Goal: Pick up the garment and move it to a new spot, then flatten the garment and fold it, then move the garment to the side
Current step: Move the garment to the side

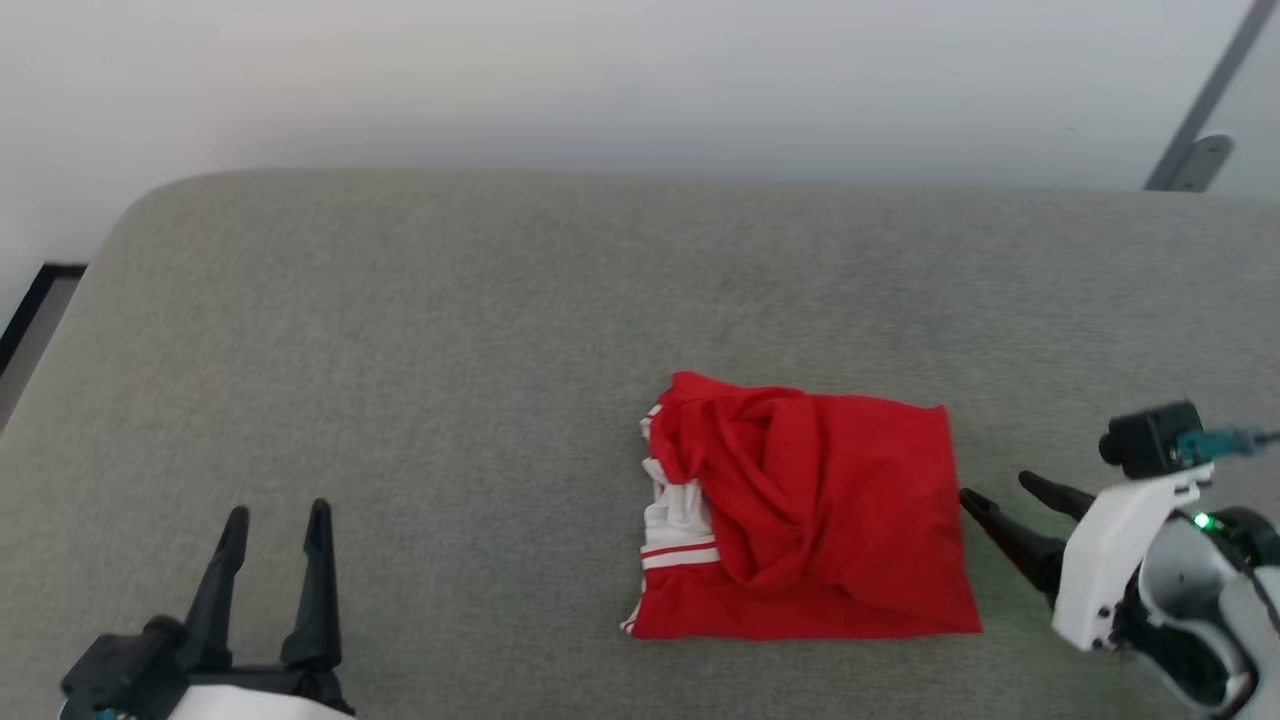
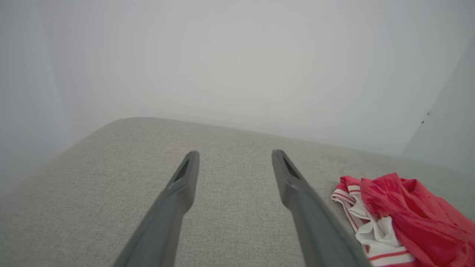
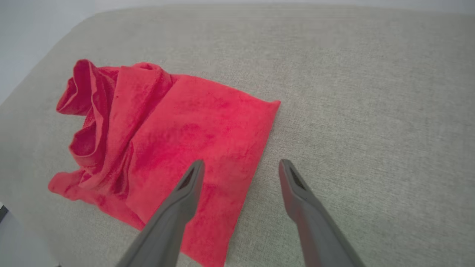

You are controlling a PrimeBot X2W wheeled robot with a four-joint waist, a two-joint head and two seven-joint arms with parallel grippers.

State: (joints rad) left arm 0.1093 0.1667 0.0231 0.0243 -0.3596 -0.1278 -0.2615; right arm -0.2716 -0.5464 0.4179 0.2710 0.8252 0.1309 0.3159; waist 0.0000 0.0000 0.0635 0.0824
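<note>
red T-shirt [image 1: 810,510] folded-ish, bunched toward 9 o'clock. right gripper [image 1: 995,486] at its 3 o'clock edge, left gripper [image 1: 278,510] at 8, both spread, empty. grab just one layer, fold probably unravels.

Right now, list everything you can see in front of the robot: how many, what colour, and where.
garment: one, red with white and striped trim, loosely folded and bunched, right of centre on the padded surface.
padded surface: one, grey fabric, under the garment.
wall: one, white, behind the surface.
slanted bar: one, grey, upper right by the wall.
left claw: one, dark fingers, open, lower left, apart from the garment.
right claw: one, dark fingers on a white wrist, open, lower right, tips at the garment's right edge.
</note>
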